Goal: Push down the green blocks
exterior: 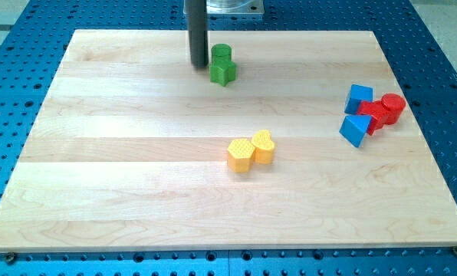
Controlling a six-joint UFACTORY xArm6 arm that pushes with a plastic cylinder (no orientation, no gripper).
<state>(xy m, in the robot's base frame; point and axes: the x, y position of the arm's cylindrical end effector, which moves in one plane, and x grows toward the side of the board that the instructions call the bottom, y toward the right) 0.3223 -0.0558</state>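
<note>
Two green blocks sit near the view's top of the bench (98,192); a green cylinder (221,54) is touching a green star-like block (222,71) just below it; together they make a short line running top to bottom. My tip (198,65) stands just to their left, close but maybe not touching; this rod has no fingers, so it holds nothing. To push well, I think I should go round above the cylinder, then slide straight down the line, slowly, so both stay together; the yellow blocks (251,150) lie lower down, the blue and red ones (372,113) far right.
</note>
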